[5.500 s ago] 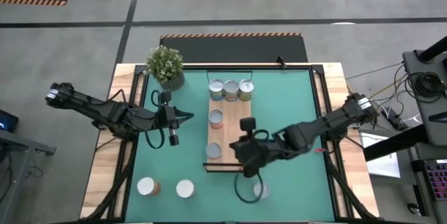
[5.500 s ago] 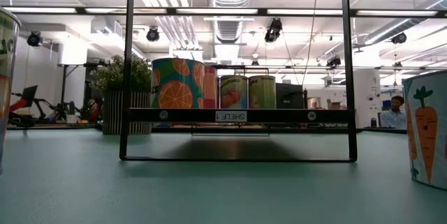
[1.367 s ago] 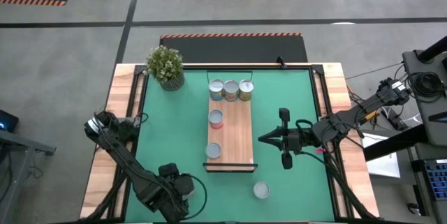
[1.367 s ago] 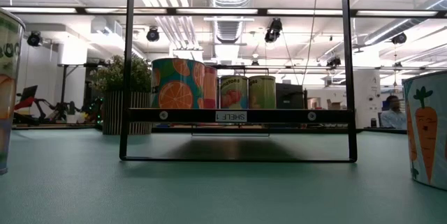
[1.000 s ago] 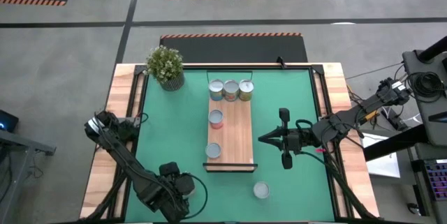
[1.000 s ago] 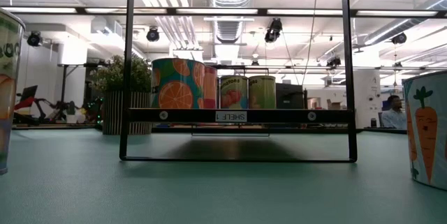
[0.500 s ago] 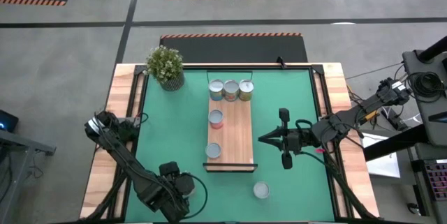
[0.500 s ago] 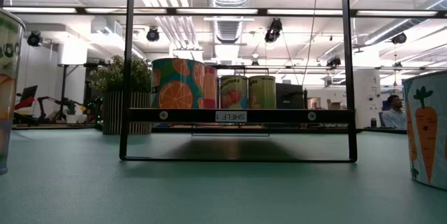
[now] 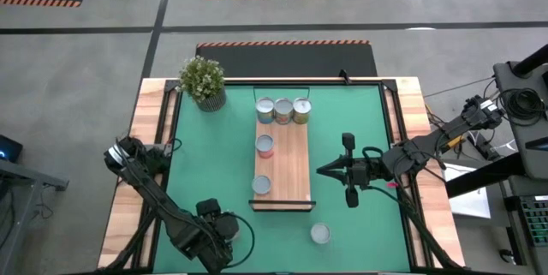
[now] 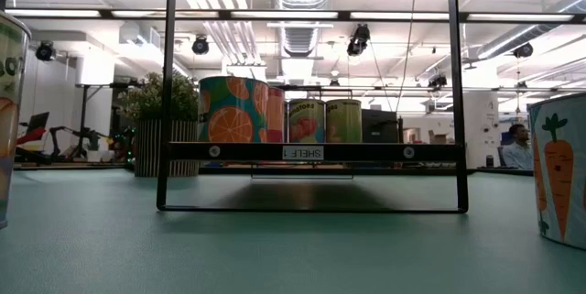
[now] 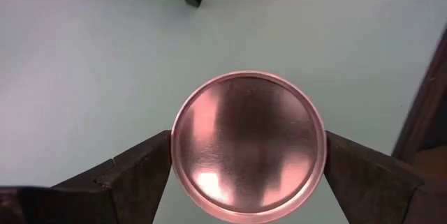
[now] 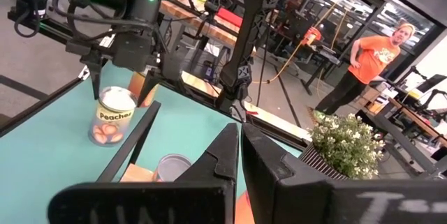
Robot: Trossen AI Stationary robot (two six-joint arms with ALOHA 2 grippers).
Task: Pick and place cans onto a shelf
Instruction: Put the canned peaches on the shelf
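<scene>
Straddling can (image 11: 248, 146) at desk's 7 o'clock, left gripper (image 11: 248, 172) spread wide, ungrasped; next: pinch, lift toward shelf (image 9: 291, 159).

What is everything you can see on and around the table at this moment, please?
shelf: one, light wood, middle of the green mat
cans on the shelf: five, silver tops and one reddish; three across the far end, two along its left edge
loose can: one, silver top, on the mat beyond the shelf's near end
Peaches can: one, on the mat's near-left part, with another can just behind it
potted plant: one, green, far-left corner
person: one, orange shirt, in the room beyond
left gripper: open, fingers either side of the Peaches can
right gripper: shut, over the mat right of the shelf
</scene>
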